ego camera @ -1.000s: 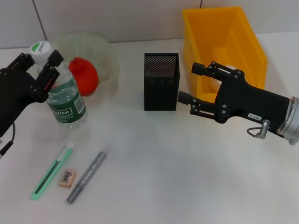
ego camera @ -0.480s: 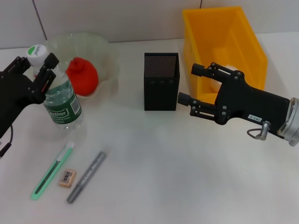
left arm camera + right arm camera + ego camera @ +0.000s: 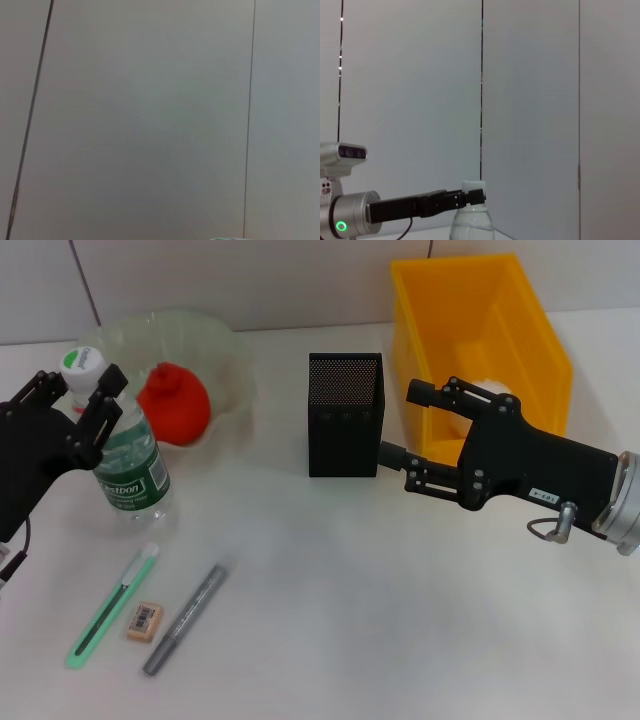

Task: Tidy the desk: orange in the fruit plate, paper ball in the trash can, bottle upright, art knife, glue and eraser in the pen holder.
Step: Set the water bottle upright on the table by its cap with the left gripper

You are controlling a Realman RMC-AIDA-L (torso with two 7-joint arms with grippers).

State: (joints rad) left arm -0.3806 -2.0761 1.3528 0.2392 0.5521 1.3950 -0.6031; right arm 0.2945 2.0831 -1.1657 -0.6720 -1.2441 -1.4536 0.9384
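Standing upright at ten o'clock, neck gripped between fingers of left gripper (image 3: 77,398): clear green-labelled plastic bottle (image 3: 122,450). At three o'clock, hovering empty, parted: right gripper (image 3: 408,424).

From the head we look steeply down on the desk (image 3: 400,620), close in. Our left wrist camera faces only the wall (image 3: 150,120). Our right wrist camera looks level across the scene, sharing the bottle (image 3: 118,445) (image 3: 471,220) and left gripper (image 3: 72,398) (image 3: 470,197) with the head view.
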